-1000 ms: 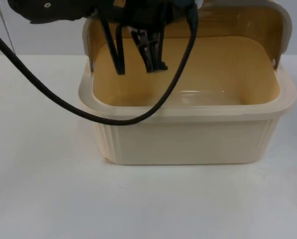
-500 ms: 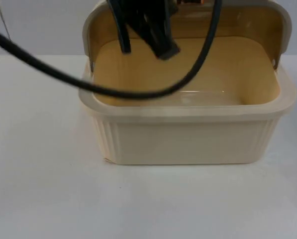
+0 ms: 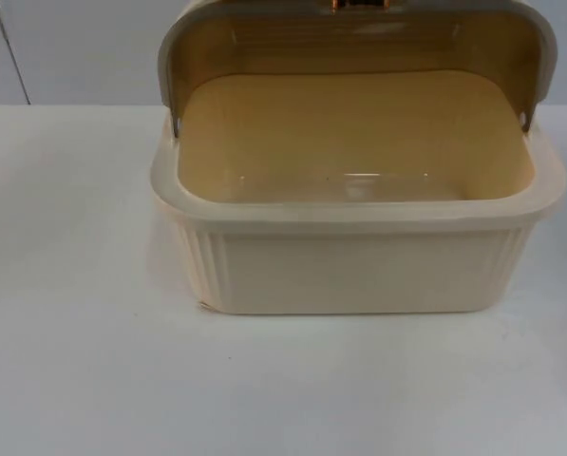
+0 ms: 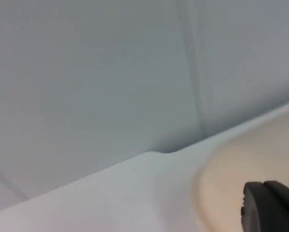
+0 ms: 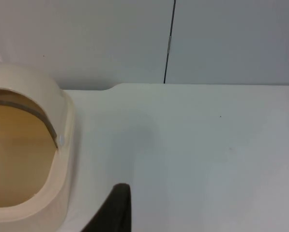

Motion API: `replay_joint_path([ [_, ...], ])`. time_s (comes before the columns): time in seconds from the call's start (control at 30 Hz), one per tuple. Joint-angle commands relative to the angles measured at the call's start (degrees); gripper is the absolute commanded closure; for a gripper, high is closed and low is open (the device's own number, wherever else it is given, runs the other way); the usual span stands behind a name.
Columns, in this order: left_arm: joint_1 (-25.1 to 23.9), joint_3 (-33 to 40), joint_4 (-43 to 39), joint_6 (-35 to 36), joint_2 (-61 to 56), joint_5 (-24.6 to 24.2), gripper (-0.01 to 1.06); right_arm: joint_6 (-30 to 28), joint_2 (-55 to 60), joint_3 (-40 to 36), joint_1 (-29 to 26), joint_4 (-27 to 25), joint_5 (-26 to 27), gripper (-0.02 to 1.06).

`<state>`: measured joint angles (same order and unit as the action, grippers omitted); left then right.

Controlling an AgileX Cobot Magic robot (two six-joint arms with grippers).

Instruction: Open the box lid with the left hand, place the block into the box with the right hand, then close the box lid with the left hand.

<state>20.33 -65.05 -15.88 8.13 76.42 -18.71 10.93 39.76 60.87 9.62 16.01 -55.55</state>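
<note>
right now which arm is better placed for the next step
Right, probably. The lid stands open and the box holds no block, so placing comes next; the right pincer sits beside the box. No block is visible yet.

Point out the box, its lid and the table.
box (image 3: 359, 271): top view, on its ribbed front wall.
lid (image 3: 359, 43): top view, on the raised lid's inner face.
table (image 3: 84, 361): top view, on bare white surface left of the box.
</note>
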Motion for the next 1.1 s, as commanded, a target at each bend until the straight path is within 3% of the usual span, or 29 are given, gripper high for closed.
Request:
replay_joint_path([
  [0.0,-2.70,-0.30,0.90,2.34,-1.04,-0.25,1.05,0.02,-0.01,0.41,0.37,-0.18,0.71,0.00],
  [0.27,-12.08,-0.30,0.90,5.90,-2.97,-1.23,1.05,0.02,-0.01,0.41,0.37,0.05,0.70,0.00],
  [0.57,-12.42,-0.30,-0.13,5.75,-2.98,-6.48,1.05,0.02,-0.01,0.41,0.37,0.29,0.70,0.00],
  [0.67,-12.42,-0.30,1.31,5.75,-3.52,-7.62,0.99,0.02,-0.01,0.41,0.37,0.30,0.60,0.00],
  [0.7,-12.42,-0.30,1.55,5.75,-4.02,-8.04,0.91,0.02,-0.01,0.41,0.37,0.30,0.60,0.00],
  [0.77,-12.42,-0.30,1.55,5.75,-5.29,-7.78,0.62,0.02,-0.01,0.41,0.37,0.30,0.60,0.00],
  [0.8,-12.42,-0.30,1.55,5.75,-5.29,-7.78,0.62,0.02,-0.01,0.41,0.37,0.30,0.60,0.00],
  [0.9,-12.42,-0.30,1.43,5.90,-7.89,-5.69,0.01,0.02,-0.01,0.41,0.37,0.30,0.60,0.00],
  [1.07,-12.42,-0.30,1.61,6.26,-11.71,-4.87,0.00,0.02,-0.01,0.41,0.37,0.30,0.60,0.00],
])
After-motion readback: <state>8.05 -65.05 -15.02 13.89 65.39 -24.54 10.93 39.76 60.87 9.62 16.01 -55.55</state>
